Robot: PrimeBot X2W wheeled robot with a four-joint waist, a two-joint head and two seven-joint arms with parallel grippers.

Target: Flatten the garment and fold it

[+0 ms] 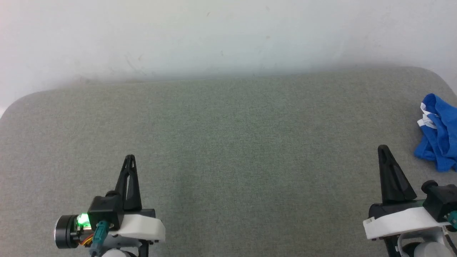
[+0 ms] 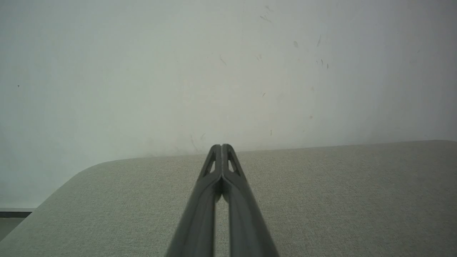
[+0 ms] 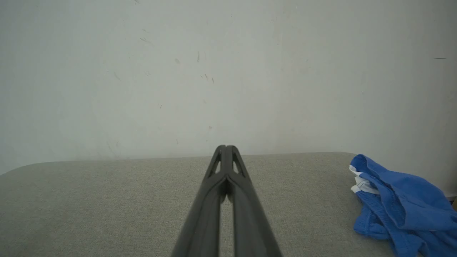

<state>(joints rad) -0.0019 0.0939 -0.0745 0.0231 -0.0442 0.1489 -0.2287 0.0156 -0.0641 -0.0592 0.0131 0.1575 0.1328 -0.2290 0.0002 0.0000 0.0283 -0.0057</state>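
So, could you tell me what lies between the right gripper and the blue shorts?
Nothing: only bare grey cloth surface separates the right gripper from the crumpled shorts, as the head view and right wrist view show.

Possibly lab, padded table (image 1: 228,142), scuffed wall (image 1: 228,35)

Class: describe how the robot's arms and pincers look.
The left pincer and right pincer each have long, dark, tapering fingers with cut-out tips, on black blocks and white shells. The left wrist carries a green light and a teal plug.
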